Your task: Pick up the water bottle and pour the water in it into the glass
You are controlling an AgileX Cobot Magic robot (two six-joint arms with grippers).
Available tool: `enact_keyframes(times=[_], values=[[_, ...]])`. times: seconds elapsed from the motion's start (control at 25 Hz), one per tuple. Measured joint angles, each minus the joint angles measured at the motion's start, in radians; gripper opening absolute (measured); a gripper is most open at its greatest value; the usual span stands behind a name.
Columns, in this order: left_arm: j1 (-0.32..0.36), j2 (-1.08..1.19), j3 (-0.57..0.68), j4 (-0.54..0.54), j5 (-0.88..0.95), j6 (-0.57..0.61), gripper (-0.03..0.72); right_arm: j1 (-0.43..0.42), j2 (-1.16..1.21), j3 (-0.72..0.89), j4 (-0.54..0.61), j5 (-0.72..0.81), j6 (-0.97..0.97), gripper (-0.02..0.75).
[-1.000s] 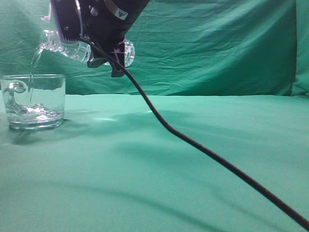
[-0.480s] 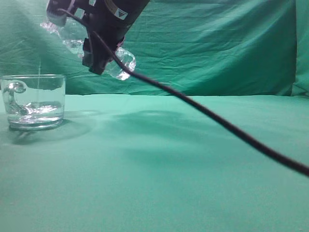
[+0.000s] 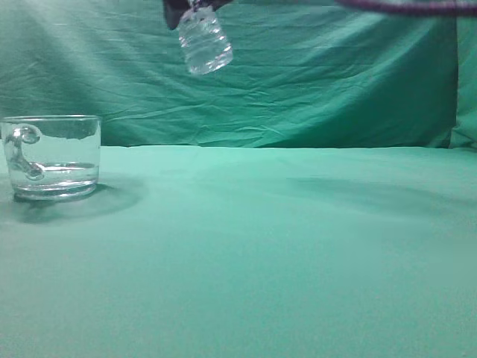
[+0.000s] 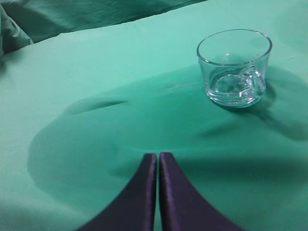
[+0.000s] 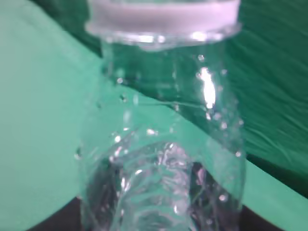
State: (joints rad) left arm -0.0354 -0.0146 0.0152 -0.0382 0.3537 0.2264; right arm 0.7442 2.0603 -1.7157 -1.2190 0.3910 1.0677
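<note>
The glass stands on the green cloth at the far left, its handle facing the camera. A shallow layer of water lies in its bottom. It also shows in the left wrist view, upper right. The water bottle hangs at the top of the exterior view, base down, to the right of the glass and well above it. My right gripper is shut on it at the frame's top edge. In the right wrist view the water bottle fills the frame, with droplets inside. My left gripper is shut and empty, low over the cloth.
A green cloth covers the table and a green backdrop hangs behind it. A dark cable runs along the top right edge of the exterior view.
The bottle has swung from tilted over the glass to base down, and moved right and up. The stream into the glass has stopped. The arm and cable have risen mostly out of view.
</note>
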Motion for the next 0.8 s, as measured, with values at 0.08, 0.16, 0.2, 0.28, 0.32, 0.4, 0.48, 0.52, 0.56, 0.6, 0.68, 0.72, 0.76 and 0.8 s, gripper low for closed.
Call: enact_keyframes(times=[0.08,0.16,0.2,0.28,0.32,0.4,0.48,0.52,0.56,0.6,0.68,0.72,0.76,0.8], values=[[0.000,0.000,0.000,0.000,0.000,0.000,0.000,-0.004,-0.055,-0.002,0.190,0.107,-0.147,0.314],[0.000,0.000,0.000,0.000,0.000,0.000,0.000,-0.014,-0.091,-0.002,0.370,0.167,-0.317,0.314],[0.000,0.000,0.000,0.000,0.000,0.000,0.000,-0.024,-0.110,-0.002,0.484,0.193,-0.399,0.314],[0.000,0.000,0.000,0.000,0.000,0.000,0.000,-0.050,-0.135,-0.002,0.687,0.229,-0.593,0.314],[0.000,0.000,0.000,0.000,0.000,0.000,0.000,-0.063,-0.148,-0.002,0.787,0.238,-0.679,0.314],[0.000,0.000,0.000,0.000,0.000,0.000,0.000,-0.099,-0.176,-0.002,0.955,0.251,-0.811,0.314],[0.000,0.000,0.000,0.000,0.000,0.000,0.000,-0.135,-0.203,-0.002,1.079,0.258,-0.920,0.314],[0.000,0.000,0.000,0.000,0.000,0.000,0.000,-0.156,-0.218,-0.002,1.135,0.259,-0.966,0.314],[0.000,0.000,0.000,0.000,0.000,0.000,0.000,-0.177,-0.232,0.006,1.175,0.257,-1.006,0.314],[0.000,0.000,0.000,0.000,0.000,0.000,0.000,-0.199,-0.255,0.024,1.225,0.242,-1.037,0.314],[0.000,0.000,0.000,0.000,0.000,0.000,0.000,-0.244,-0.301,0.087,1.288,0.177,-1.087,0.314],[0.000,0.000,0.000,0.000,0.000,0.000,0.000,-0.262,-0.323,0.126,1.309,0.140,-1.110,0.314],[0.000,0.000,0.000,0.000,0.000,0.000,0.000,-0.281,-0.357,0.188,1.332,0.102,-1.141,0.314],[0.000,0.000,0.000,0.000,0.000,0.000,0.000,-0.295,-0.382,0.236,1.341,0.053,-1.162,0.314]])
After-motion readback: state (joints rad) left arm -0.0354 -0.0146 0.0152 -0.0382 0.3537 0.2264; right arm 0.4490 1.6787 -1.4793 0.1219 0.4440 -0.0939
